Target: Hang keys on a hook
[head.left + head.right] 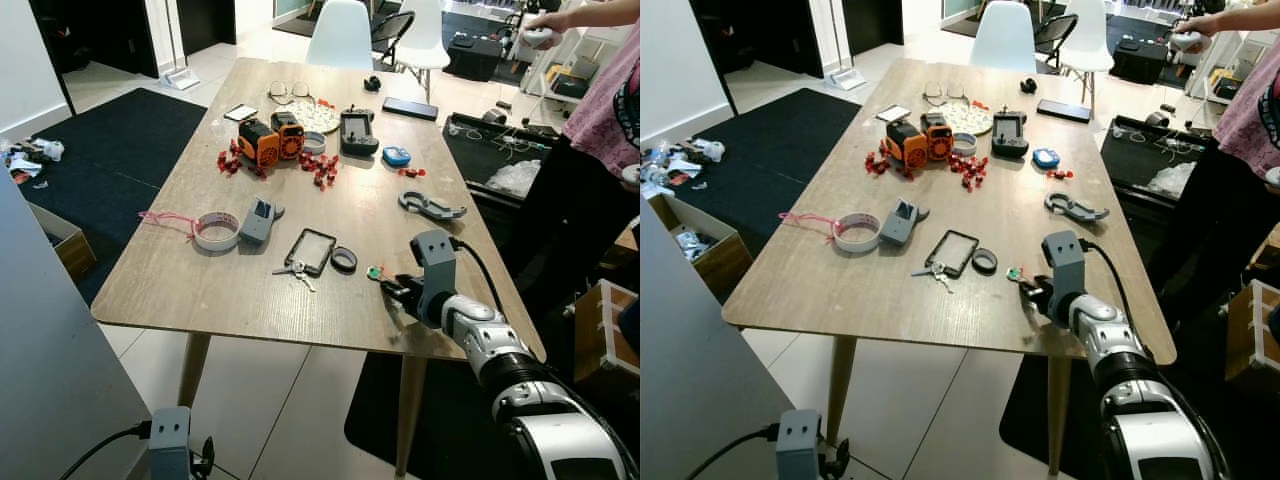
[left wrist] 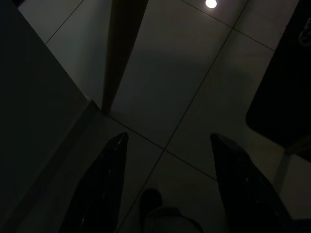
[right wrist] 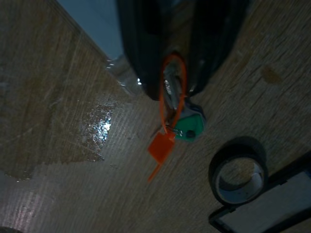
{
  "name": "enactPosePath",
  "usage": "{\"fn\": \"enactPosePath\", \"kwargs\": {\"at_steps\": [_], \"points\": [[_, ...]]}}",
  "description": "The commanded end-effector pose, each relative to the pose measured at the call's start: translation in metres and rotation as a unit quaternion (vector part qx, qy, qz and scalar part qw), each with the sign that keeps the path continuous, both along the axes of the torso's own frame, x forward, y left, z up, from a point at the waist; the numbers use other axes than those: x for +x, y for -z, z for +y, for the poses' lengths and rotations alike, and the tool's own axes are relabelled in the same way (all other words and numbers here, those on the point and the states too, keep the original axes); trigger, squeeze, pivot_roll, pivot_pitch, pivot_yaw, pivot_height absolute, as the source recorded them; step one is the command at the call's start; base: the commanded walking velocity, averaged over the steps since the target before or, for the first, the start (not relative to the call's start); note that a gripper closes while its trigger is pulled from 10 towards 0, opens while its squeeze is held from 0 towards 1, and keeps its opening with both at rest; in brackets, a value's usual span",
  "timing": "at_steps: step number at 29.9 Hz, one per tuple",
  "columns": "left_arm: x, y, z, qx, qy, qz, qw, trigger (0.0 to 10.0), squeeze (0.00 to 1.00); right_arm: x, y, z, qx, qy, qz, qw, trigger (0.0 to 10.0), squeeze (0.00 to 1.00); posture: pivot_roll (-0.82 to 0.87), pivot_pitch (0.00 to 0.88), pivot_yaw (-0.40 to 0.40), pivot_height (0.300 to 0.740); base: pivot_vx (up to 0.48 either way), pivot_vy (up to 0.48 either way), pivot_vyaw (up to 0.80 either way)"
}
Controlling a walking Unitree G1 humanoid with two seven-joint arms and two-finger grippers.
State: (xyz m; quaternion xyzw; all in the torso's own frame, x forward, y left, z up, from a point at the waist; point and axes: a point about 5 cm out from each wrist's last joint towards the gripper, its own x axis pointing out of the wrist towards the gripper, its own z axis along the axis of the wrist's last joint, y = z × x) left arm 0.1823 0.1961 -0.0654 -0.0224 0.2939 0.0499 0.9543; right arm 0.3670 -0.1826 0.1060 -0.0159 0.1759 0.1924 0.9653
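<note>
1. The right gripper (image 1: pixel 398 289) reaches low across the table (image 1: pixel 200 290), fingers pinched on the keys (image 3: pixel 183 124).
2. The keys trail forward from the fingertips, near the table's front edge.
3. The left gripper (image 2: pixel 165 160) hangs with its fingers apart.

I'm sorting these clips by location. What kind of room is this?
Probably a dining area in a home that doubles as a workspace: a long wooden table strewn with gadgets, white dining chairs at its far end, tiled floor with a dark rug. The right gripper pinches a green-headed key.
</note>
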Motion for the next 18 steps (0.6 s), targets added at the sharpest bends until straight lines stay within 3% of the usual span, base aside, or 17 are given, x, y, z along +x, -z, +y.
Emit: {"fn": "enactPosePath", "kwargs": {"at_steps": [1,2,13,14,15,18], "points": [[-0.008,0.005,-0.001,0.002,0.01,0.019,1.0,10.0,0.0,-0.003,0.006,-0.002,0.001,0.004,0.015,1.0,1.2,0.0,0.05,0.054,-0.069,0.74,0.0,0.0,0.0],[-0.008,0.005,-0.001,0.002,0.01,0.019,1.0,10.0,0.0,-0.003,0.006,-0.003,0.002,0.005,0.016,1.0,0.0,0.0,0.05,0.055,-0.069,0.74,0.0,0.0,0.0],[-0.009,0.005,-0.002,0.003,0.011,0.02,1.0,10.0,0.0,-0.003,0.004,-0.004,0.004,0.009,0.014,1.0,0.0,0.0,0.05,0.059,-0.07,0.74,0.0,0.0,0.0],[-0.009,0.005,-0.001,0.003,0.011,0.021,1.0,10.0,0.0,-0.002,0.001,-0.005,0.006,0.011,0.007,1.0,0.1,0.0,0.05,0.061,-0.071,0.74,0.0,0.0,0.0],[-0.009,0.005,-0.001,0.003,0.01,0.02,1.0,10.0,0.0,0.001,-0.005,-0.004,0.015,0.014,-0.012,1.0,0.9,0.0,0.05,0.064,-0.07,0.74,0.0,0.0,0.0],[-0.009,0.005,-0.001,0.003,0.009,0.02,1.0,10.0,0.0,0.002,-0.009,-0.004,0.021,0.016,-0.026,0.999,0.9,0.0,0.05,0.064,-0.07,0.74,0.0,0.0,0.0]]}}
